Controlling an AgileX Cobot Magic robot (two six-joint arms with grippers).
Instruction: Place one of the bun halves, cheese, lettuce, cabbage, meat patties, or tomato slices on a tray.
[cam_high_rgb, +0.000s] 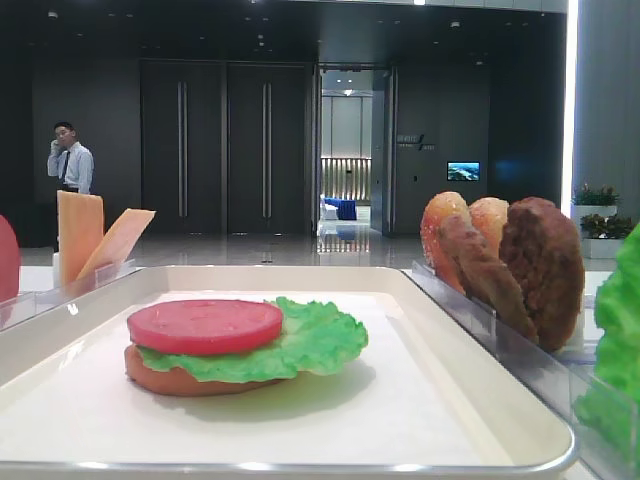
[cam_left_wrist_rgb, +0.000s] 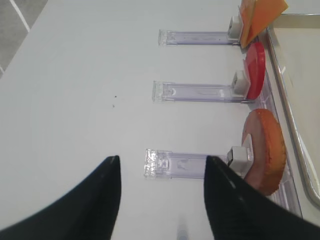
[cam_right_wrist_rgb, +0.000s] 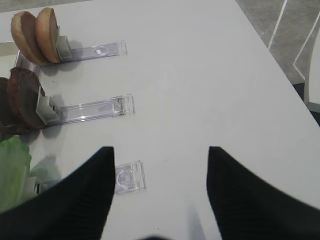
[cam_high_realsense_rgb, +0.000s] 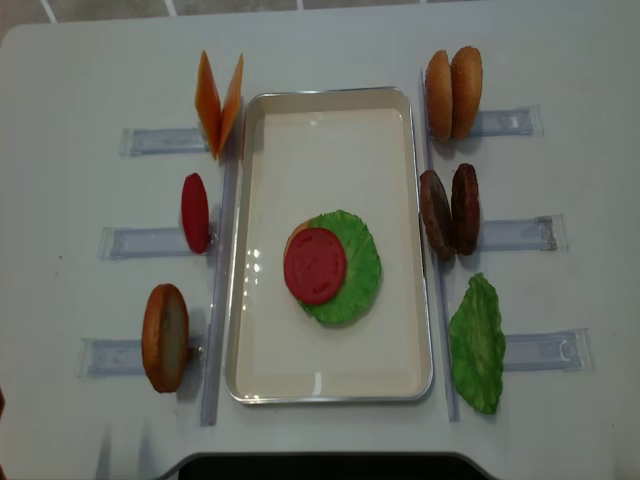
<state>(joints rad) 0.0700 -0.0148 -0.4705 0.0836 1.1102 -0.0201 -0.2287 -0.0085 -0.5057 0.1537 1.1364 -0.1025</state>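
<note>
Looking down from overhead, we see the tray (cam_high_realsense_rgb: 330, 375) in the middle of the tabletop (cam_high_realsense_rgb: 90, 60) carrying a stack: a bun half (cam_high_rgb: 160, 378) at the bottom, lettuce (cam_high_realsense_rgb: 358, 270) over it, a tomato slice (cam_high_realsense_rgb: 315, 265) on top. Our left tool (cam_left_wrist_rgb: 162, 192) hangs wide and empty short of the clear holder (cam_left_wrist_rgb: 175, 165) whose bun half (cam_left_wrist_rgb: 264, 150) stands on edge; our right tool (cam_right_wrist_rgb: 160, 187) is equally wide and empty near the spare lettuce leaf (cam_right_wrist_rgb: 12, 167). In our judgement the risks are these: a piece gripped on edge may tip its holder or slip out, a tool may clip the tray rim, and a new piece set off-centre could push the tomato slice off the lettuce. The meat patties (cam_high_realsense_rgb: 450, 210) and cheese (cam_high_realsense_rgb: 218, 103) stand close to the rim too.
</note>
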